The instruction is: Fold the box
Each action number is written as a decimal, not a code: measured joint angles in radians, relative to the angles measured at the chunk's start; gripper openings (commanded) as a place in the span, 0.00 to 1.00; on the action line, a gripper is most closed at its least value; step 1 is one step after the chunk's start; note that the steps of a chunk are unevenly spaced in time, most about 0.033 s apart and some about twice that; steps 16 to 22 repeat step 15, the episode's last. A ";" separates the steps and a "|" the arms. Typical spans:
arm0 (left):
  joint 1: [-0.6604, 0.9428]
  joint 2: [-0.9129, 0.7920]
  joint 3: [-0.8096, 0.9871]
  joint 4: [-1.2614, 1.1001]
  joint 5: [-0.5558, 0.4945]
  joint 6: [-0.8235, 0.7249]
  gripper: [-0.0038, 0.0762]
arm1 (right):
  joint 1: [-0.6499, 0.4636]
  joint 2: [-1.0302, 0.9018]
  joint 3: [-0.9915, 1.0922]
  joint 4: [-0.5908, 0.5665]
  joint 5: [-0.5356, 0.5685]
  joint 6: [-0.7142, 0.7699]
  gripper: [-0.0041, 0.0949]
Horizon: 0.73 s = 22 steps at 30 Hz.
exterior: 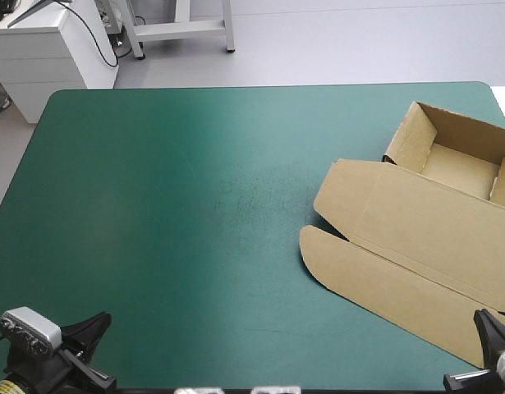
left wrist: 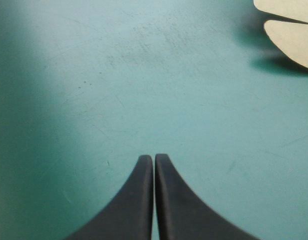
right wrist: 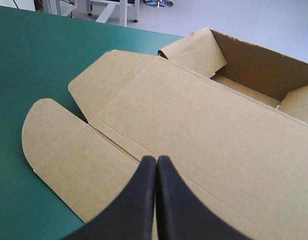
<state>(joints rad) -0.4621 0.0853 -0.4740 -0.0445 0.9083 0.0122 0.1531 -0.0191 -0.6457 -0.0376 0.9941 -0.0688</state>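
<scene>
Left end effector (left wrist: 154,157), two broad matte black fingers (left wrist: 136,205) shaped like curved fins, wide bases narrowing to blunt rounded tips, thin seam between them, right end effector (right wrist: 157,159) the same black pair, seen from above at seven and five o'clock

Teal-green table (exterior: 153,205); brown box (exterior: 424,230) on right side, lid flat.
</scene>
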 measured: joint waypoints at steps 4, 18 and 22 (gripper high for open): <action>0.000 -0.037 0.007 -0.025 -0.003 0.029 0.04 | 0.000 -0.001 0.001 0.000 -0.022 -0.001 0.02; 0.000 -0.061 0.011 -0.029 -0.008 0.065 0.04 | 0.000 -0.002 0.001 0.038 -0.062 -0.008 0.02; 0.000 -0.061 0.011 -0.029 -0.008 0.065 0.04 | 0.000 -0.002 0.001 0.038 -0.062 -0.008 0.02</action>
